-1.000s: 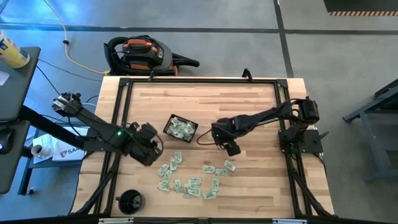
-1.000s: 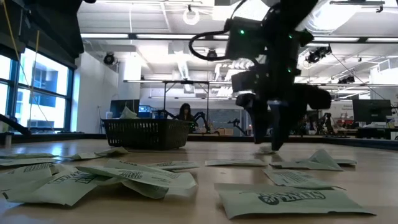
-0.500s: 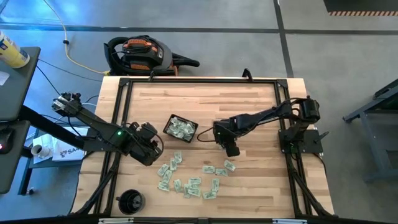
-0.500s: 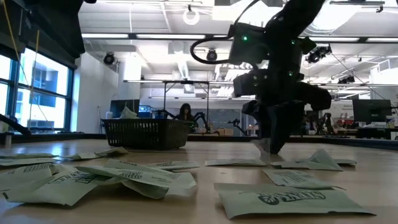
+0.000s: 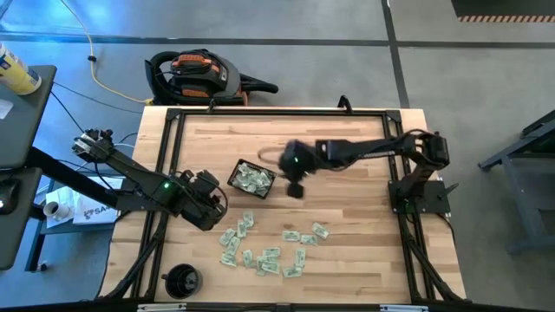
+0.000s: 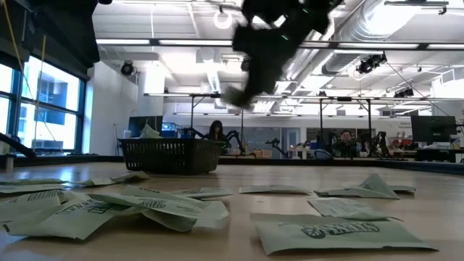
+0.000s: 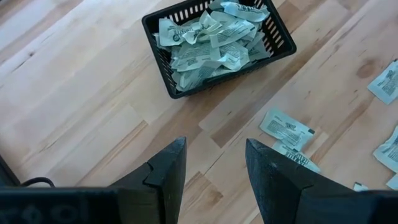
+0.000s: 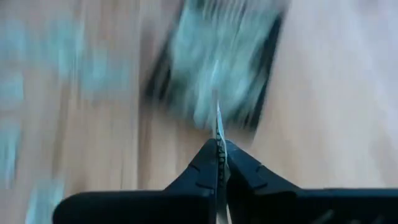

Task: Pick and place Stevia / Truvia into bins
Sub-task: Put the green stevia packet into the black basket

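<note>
right pincer (image 5: 295,186): clenched edge-on upon one sachet (image 8: 217,127), a thin sliver between the fingertips; raised above the surface (image 5: 347,217) just right of the black tray (image 5: 251,178), likely so the packet clears the low wall
left pincer (image 7: 211,163): released, empty, waiting over bare wood near-left of the tray, out of the other arm's path
black tray: centre of the surface, heaped with pale green and white packets
loose sachets (image 5: 264,254): scattered flat on the near side of the surface, well apart from the tray, not yet sorted
next step, by my judgement: carry over the tray and let go
</note>
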Controlling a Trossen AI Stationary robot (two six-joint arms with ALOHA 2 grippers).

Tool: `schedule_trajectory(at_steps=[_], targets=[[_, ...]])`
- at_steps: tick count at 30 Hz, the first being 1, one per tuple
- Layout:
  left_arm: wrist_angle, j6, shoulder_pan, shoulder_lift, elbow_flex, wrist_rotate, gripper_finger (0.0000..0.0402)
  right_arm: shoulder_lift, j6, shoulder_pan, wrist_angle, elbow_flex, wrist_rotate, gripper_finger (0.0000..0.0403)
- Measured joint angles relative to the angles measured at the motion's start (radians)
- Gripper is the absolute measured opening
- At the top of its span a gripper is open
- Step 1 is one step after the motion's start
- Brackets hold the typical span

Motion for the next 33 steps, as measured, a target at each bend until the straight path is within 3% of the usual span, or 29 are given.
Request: schedule_trajectory(at_steps=[3, 10, 13, 20, 26, 30, 33], targets=[[0.003, -0.011, -0.002, 0.0, 0.0, 0.0, 0.0199, 0.067, 0.06, -0.031, 0.054, 0.122, -0.02, 0.0015], [0.028, -0.027, -0.002, 0.001, 0.0, 0.031, 0.0199, 0.326, 0.153, -0.055, -0.041, 0.376, -0.223, 0.0039], [0.035, -0.032, -0.002, 0.001, 0.0, 0.056, 0.0199, 0.396, 0.181, -0.048, -0.113, 0.479, -0.251, 0.0062], [0.037, -0.051, -0.002, 0.001, 0.0, 0.067, 0.0199, 0.424, 0.016, -0.041, -0.4, 0.65, -0.177, 0.0119], [0.039, -0.042, -0.002, 0.001, -0.006, 0.085, 0.0199, 0.391, -0.182, -0.032, -0.675, 0.693, 0.005, 0.0145], [0.054, -0.076, -0.002, 0.001, -0.065, 0.222, 0.0199, 0.37, -0.179, -0.046, -0.76, 0.654, 0.02, 0.0155], [0.17, -0.166, -0.002, 0.007, -0.162, 0.346, 0.0199, 0.339, -0.141, -0.054, -0.754, 0.571, 0.021, 0.0162]])
